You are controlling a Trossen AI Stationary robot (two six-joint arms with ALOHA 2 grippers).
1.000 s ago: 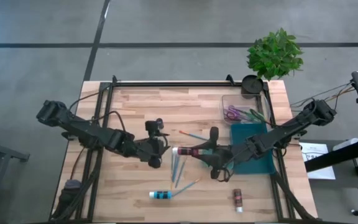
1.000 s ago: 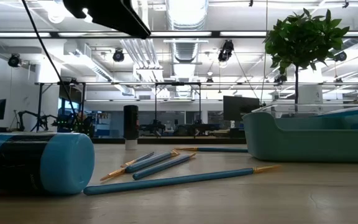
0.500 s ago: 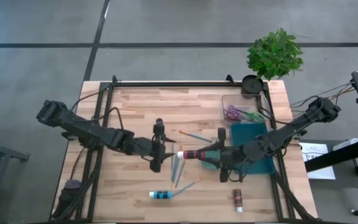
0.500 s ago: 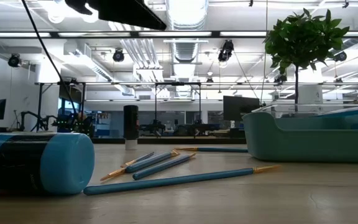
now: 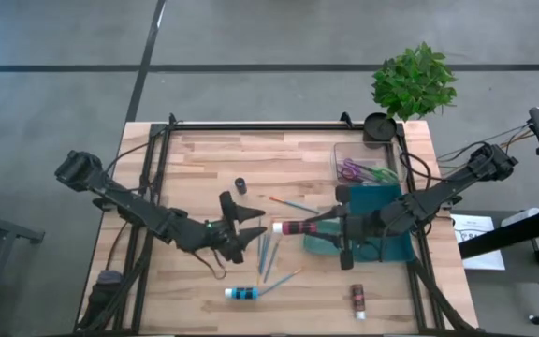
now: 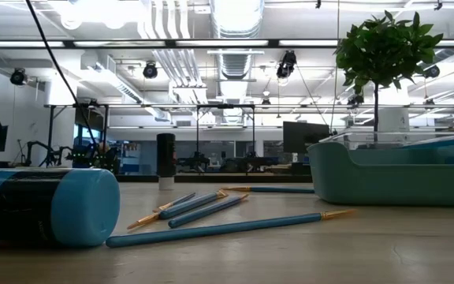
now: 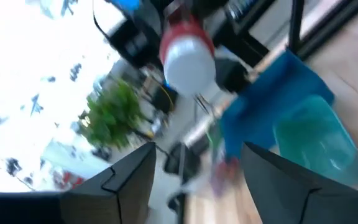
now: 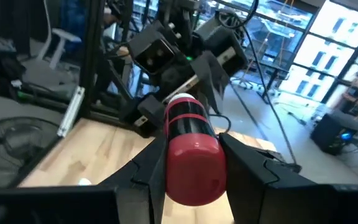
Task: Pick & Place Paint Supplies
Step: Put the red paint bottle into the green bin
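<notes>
- High view: the right gripper [image 5: 318, 226] grasps a red paint tube [image 5: 293, 227] held level above the table [image 5: 195, 154], its white cap pointing at the left gripper [image 5: 245, 227], whose fingers stand spread and empty. Blue brushes [image 5: 268, 255] lie between the arms. A blue tube [image 5: 241, 294] and a brown tube [image 5: 357, 300] lie along the near edge. The teal tray [image 5: 382, 225] sits at the right, under the right arm.
- Low view: the blue tube [image 6: 42, 207] lies close at the left, the brushes [image 6: 203, 208] in the middle, the tray [image 6: 392, 173] at the right.
- Left wrist view: the red tube [image 7: 186, 53] shows cap-first beyond the parted fingers [image 7: 126, 177].
- Right wrist view: the fingers [image 8: 151, 168] clamp the red tube [image 8: 191, 149]; the left gripper [image 8: 207, 71] faces it.
</notes>
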